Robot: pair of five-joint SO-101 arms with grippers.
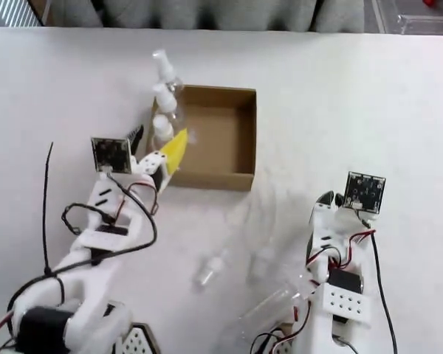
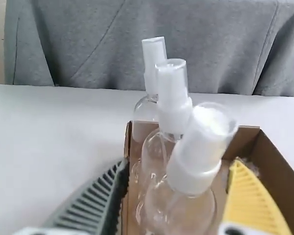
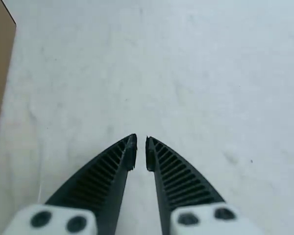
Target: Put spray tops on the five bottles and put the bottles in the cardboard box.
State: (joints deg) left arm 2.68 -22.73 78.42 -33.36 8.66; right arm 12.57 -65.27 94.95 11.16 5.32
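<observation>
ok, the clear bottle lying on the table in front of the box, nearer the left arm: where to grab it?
Take the bottle around the middle of its body, straight down from above, closing across its width. It lies on its side on the table, so the round flanks are free; pushed from the side it may roll. The right gripper is free but needs opening.

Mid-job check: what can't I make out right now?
High view: loose bottles on the table, clear and blurred; number and tops unreadable.
Left wrist view: base of the nearest bottle cut off by the lower edge; hold of the left gripper unclear.
High view: cardboard box floor partly hidden by capped bottles.
</observation>
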